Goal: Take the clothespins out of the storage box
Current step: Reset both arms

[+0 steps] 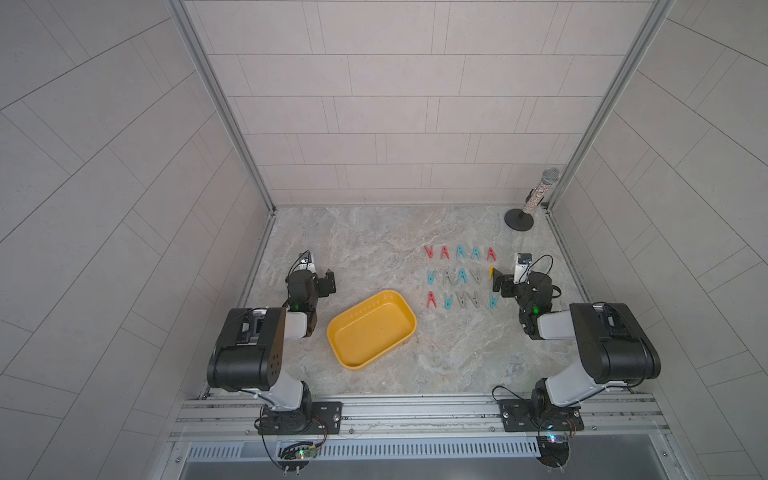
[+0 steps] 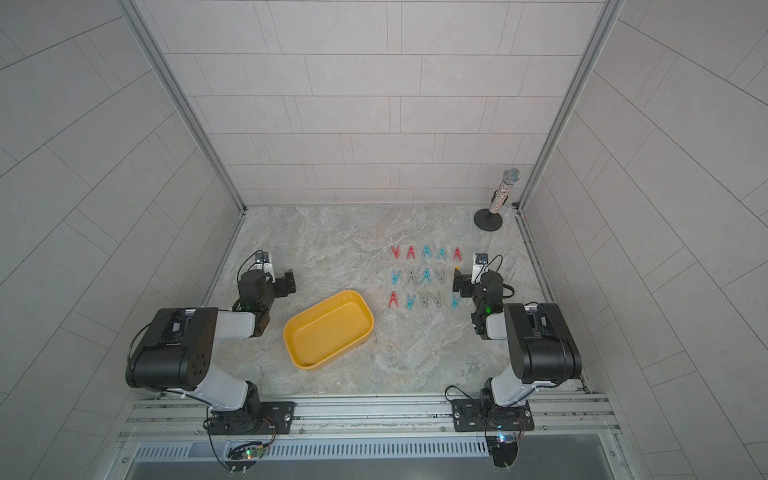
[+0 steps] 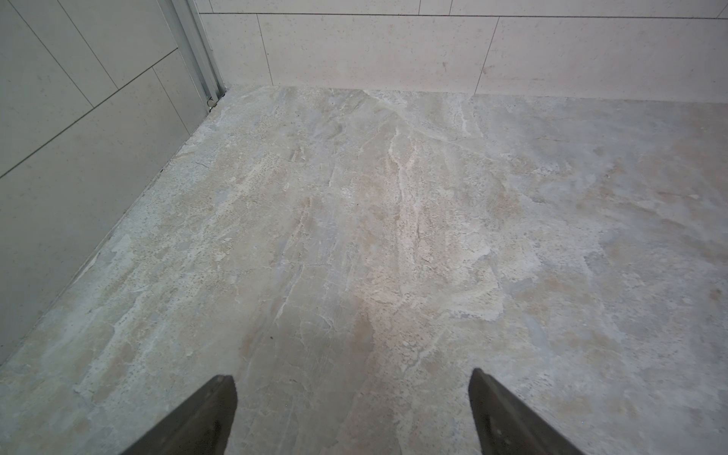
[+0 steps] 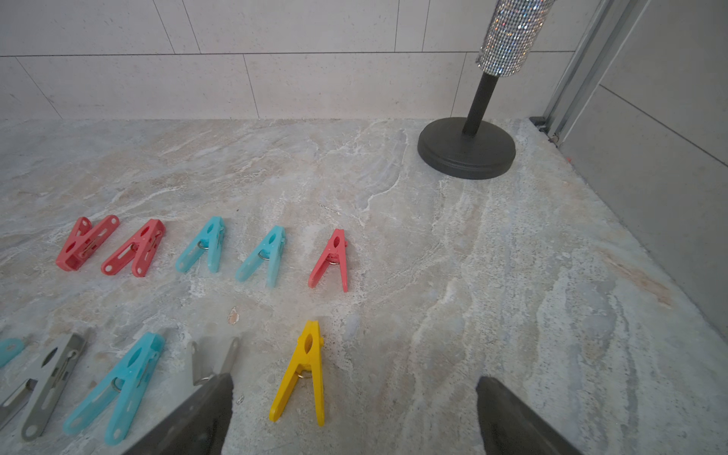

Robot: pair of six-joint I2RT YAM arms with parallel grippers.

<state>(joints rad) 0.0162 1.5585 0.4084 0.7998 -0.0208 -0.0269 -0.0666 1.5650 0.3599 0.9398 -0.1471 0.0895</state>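
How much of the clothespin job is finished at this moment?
Done: the storage box shows only its bare yellow floor, and the clothespins lie in three rows on the table beside it. In hand: nothing; the left hand and right hand are open and empty. Left: apparently no peg remains to remove.

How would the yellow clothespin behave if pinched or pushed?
The yellow clothespin looks like stiff plastic with a metal spring, so probably rigid. Lying flat on the table, it should slide rather than roll. Small and slotted, it is likely light.
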